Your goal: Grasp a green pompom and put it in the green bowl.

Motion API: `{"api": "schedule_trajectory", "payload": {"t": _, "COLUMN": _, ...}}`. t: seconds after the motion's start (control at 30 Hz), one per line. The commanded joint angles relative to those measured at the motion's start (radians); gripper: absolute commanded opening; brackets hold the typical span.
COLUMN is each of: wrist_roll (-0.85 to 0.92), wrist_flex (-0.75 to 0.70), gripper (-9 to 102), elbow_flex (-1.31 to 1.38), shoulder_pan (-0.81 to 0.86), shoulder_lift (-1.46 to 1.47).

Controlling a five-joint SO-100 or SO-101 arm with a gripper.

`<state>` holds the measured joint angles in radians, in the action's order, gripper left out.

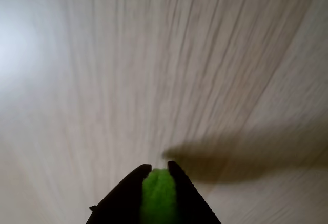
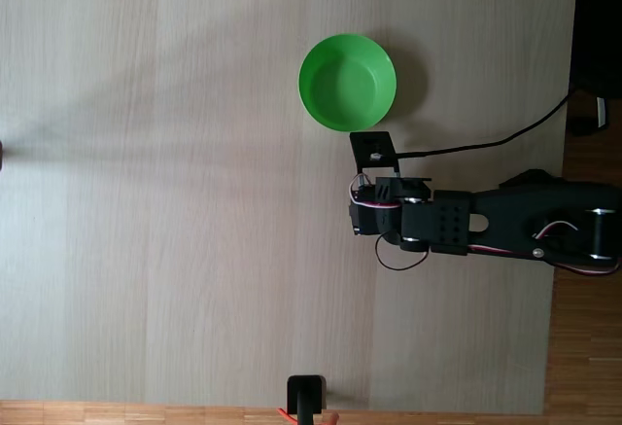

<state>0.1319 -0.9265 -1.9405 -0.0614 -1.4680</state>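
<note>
Tool (image 1: 159, 166): two dark tapered fingers closed narrow on green pompom (image 1: 159, 196), fuzzy bright ball pinched between tips, wrist view. Tool down at tabletop (image 1: 102, 80); shadow cast to right.

Key relation: green bowl (image 2: 347, 82) sits just beyond arm's wrist block (image 2: 389, 211) in fixed view, toward picture top, slightly left. Tool itself hidden under arm there. Judgement: carry toward picture top to bowl.

Materials: bowl smooth plastic, round, open, empty. Tabletop pale wood grain, streaked by blur in wrist view.
</note>
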Motion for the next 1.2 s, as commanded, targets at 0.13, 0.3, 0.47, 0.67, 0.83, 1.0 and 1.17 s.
{"api": "schedule_trajectory", "payload": {"t": 0.13, "wrist_roll": 0.0, "wrist_flex": -0.008, "gripper": 0, "elbow_flex": 0.037, "shoulder_pan": 0.015, "shoulder_lift": -0.183}}
{"api": "schedule_trajectory", "payload": {"t": 0.3, "wrist_roll": 0.012, "wrist_flex": -0.008, "gripper": 0, "elbow_flex": 0.04, "shoulder_pan": 0.114, "shoulder_lift": -0.293}}
{"api": "schedule_trajectory", "payload": {"t": 0.47, "wrist_roll": 0.014, "wrist_flex": -0.009, "gripper": 0, "elbow_flex": 0.115, "shoulder_pan": 0.238, "shoulder_lift": -0.324}}
{"api": "schedule_trajectory", "payload": {"t": 0.67, "wrist_roll": 0.098, "wrist_flex": -0.011, "gripper": 0, "elbow_flex": 0.173, "shoulder_pan": 0.334, "shoulder_lift": -0.322}}
{"api": "schedule_trajectory", "payload": {"t": 0.83, "wrist_roll": 0.167, "wrist_flex": -0.009, "gripper": 0, "elbow_flex": 0.179, "shoulder_pan": 0.44, "shoulder_lift": -0.321}}
{"api": "schedule_trajectory", "payload": {"t": 1.0, "wrist_roll": 0.175, "wrist_flex": -0.005, "gripper": 0, "elbow_flex": 0.187, "shoulder_pan": 0.549, "shoulder_lift": -0.321}}
{"api": "schedule_trajectory", "payload": {"t": 1.17, "wrist_roll": 0.229, "wrist_flex": -0.006, "gripper": 0, "elbow_flex": 0.186, "shoulder_pan": 0.598, "shoulder_lift": -0.287}}
